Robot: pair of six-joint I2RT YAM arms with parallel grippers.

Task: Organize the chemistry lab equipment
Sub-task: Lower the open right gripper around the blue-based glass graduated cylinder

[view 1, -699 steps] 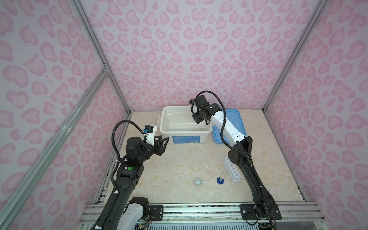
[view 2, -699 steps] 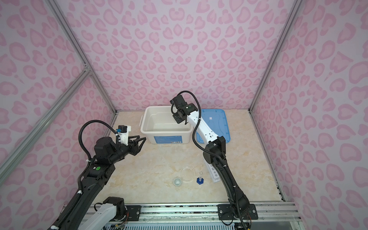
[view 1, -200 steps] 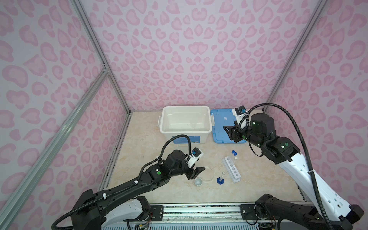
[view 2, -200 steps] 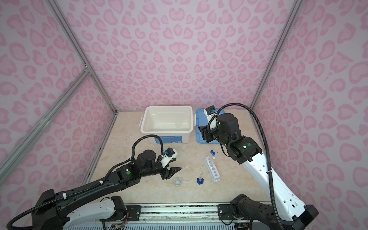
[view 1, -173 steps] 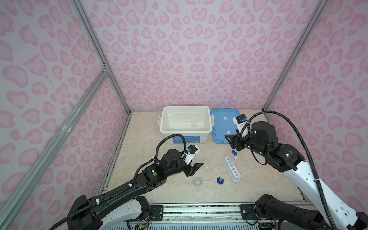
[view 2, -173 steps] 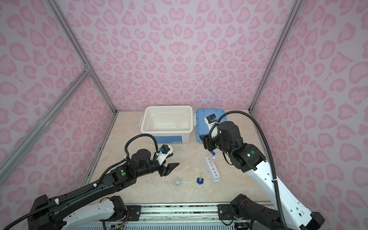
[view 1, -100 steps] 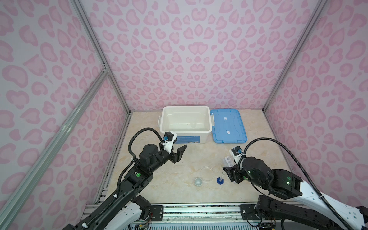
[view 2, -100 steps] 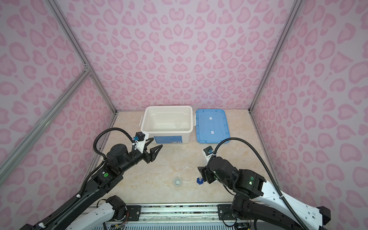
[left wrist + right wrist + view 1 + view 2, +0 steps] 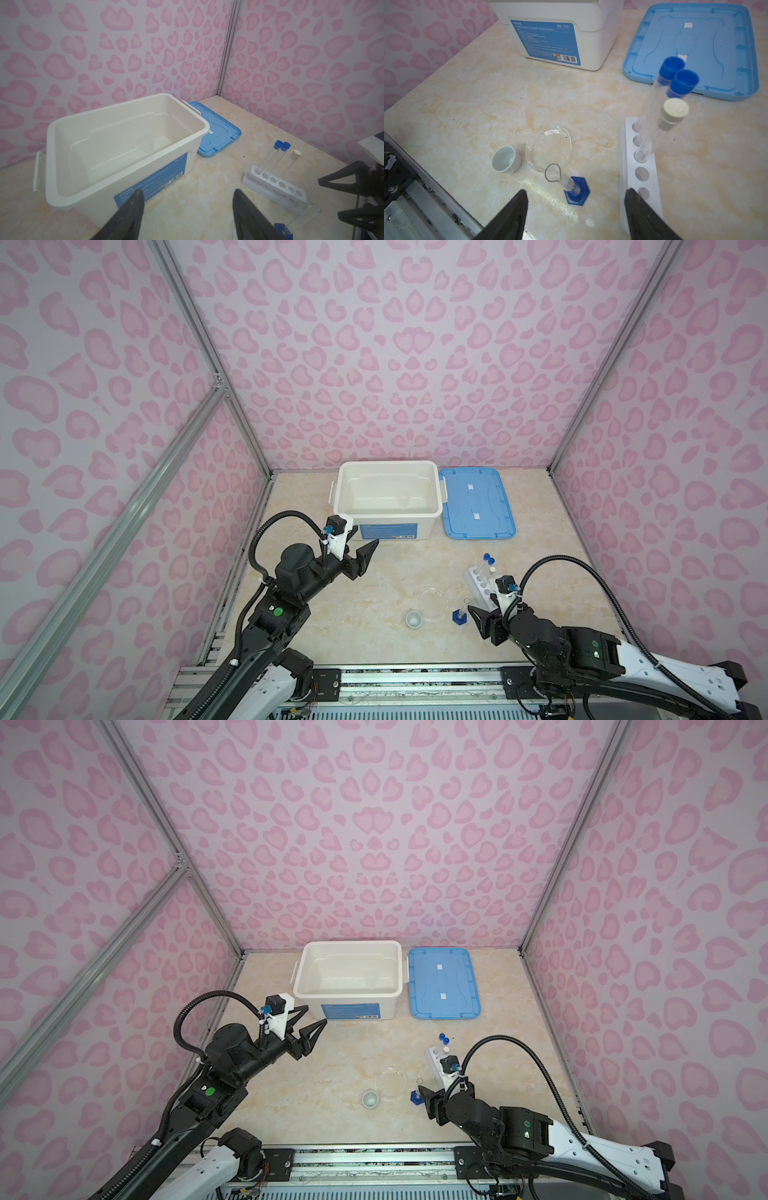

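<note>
Toward the front right of the bench [image 9: 332, 614], a white rack [image 9: 480, 585] carries three capped test tubes [image 9: 656, 135] leaning in its far holes, two with blue caps and one with a white cap. Its three near holes are open. Just beside the rack's near end stands a small cylinder [image 9: 568, 184] on a blue base. Next to it come a clear round dish [image 9: 550, 149] and a little white cup [image 9: 505, 160]. The right fingers [image 9: 512, 216] are spread wide and empty, low just in front of the cylinder. The left fingers [image 9: 365, 553] are also wide and empty, raised near the front left corner of the open white bin [image 9: 388, 531]. A blue lid [image 9: 478, 502] lies flat beside the bin.
</note>
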